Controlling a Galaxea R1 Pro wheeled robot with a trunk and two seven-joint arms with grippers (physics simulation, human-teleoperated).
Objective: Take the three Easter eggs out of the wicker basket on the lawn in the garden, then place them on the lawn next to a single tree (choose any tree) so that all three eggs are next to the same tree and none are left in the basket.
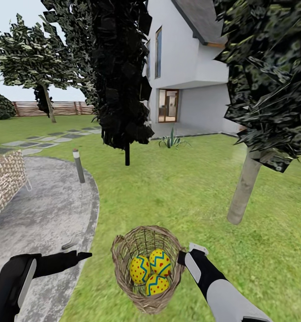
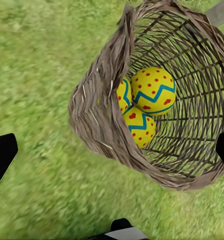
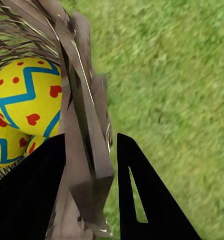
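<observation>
Our right gripper (image 3: 89, 165) clamps the wicker basket (image 1: 123, 264) rim, three Easter eggs (image 1: 151, 269) inside; left gripper (image 1: 81, 256) hangs open.

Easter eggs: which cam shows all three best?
Left wrist view: it looks down into the wicker basket, all three Easter eggs large, one partly behind the rim. Head view also shows three, but smaller. Right wrist view crops them behind the basket wall and a finger.
</observation>
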